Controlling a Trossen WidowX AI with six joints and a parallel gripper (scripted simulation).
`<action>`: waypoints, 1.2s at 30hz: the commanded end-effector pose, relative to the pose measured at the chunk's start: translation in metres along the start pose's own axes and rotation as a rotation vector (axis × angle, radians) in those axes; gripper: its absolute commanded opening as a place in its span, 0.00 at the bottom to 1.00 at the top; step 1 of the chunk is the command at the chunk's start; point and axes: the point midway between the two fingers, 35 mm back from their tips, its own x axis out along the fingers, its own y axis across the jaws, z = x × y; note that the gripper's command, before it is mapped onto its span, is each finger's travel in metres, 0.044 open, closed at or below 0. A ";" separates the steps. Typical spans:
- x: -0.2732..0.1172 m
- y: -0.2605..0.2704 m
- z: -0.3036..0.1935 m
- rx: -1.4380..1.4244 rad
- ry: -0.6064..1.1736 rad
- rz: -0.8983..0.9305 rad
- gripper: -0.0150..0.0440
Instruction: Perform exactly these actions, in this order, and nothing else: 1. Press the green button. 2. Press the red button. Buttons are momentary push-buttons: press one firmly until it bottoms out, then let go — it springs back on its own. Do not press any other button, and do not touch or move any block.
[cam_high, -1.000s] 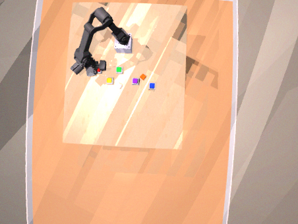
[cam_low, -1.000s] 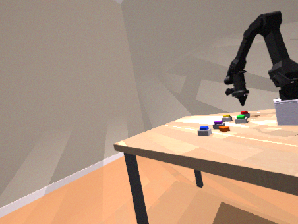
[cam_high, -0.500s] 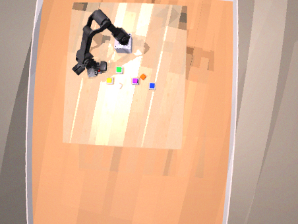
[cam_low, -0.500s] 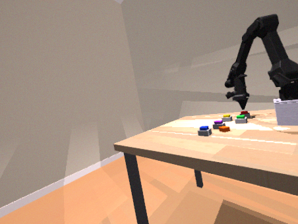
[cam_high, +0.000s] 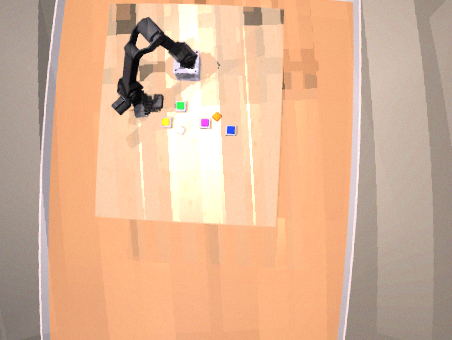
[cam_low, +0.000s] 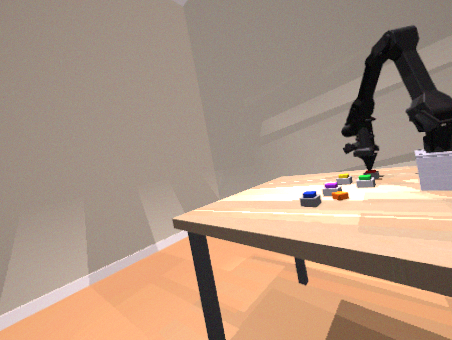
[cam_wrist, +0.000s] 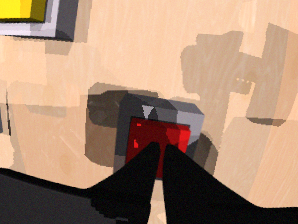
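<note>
The red button (cam_low: 371, 172) (cam_wrist: 158, 131) sits in its grey housing and is hidden under the arm in the top view. My gripper (cam_low: 369, 169) (cam_wrist: 160, 150) is shut with nothing between its fingers. It points down, and its tips are at the top of the red button; whether the cap is pushed down I cannot tell for sure. The green button (cam_high: 180, 106) (cam_low: 365, 177) stands in its own grey housing, apart from the gripper, with its cap raised.
The yellow button (cam_high: 166, 122) (cam_low: 343, 176) (cam_wrist: 22, 10) is the red one's near neighbour. A white block (cam_high: 180, 130) lies beside it. The magenta button (cam_high: 205, 122) (cam_low: 331, 185), an orange block (cam_high: 216, 116) (cam_low: 340, 196) and the blue button (cam_high: 230, 130) (cam_low: 309, 194) are farther off.
</note>
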 end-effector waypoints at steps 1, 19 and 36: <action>0.003 0.002 -0.002 -0.006 0.008 0.007 0.29; -0.031 0.001 -0.002 -0.006 0.008 0.007 0.29; -0.062 0.151 0.096 -0.032 -0.023 0.012 0.91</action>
